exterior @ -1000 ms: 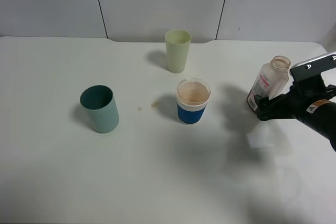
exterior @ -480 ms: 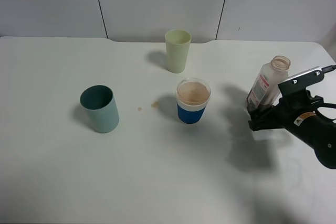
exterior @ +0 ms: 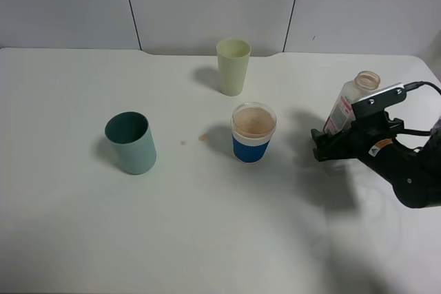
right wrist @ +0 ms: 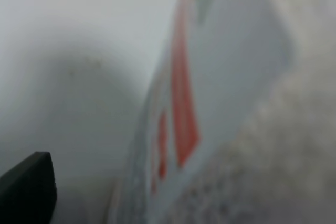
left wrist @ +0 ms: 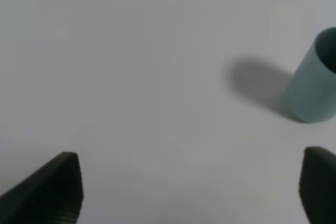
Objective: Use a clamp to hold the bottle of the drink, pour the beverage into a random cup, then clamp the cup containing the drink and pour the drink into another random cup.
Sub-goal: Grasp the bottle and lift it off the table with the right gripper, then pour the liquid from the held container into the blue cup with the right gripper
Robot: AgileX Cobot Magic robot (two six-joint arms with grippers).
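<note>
Translucent plastic bottle (exterior: 353, 105), open neck up, leaning slightly; right fingers (exterior: 322, 151) at its base, grip unclear; left fingers (left wrist: 52, 190) wide.

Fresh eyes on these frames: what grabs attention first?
The blue-banded cup of pinkish-brown drink stands at the centre of the table. On the right, the right gripper sits at the base of the open bottle; whether it grips it is unclear. The teal cup on the left and pale green cup at the back stand upright.
</note>
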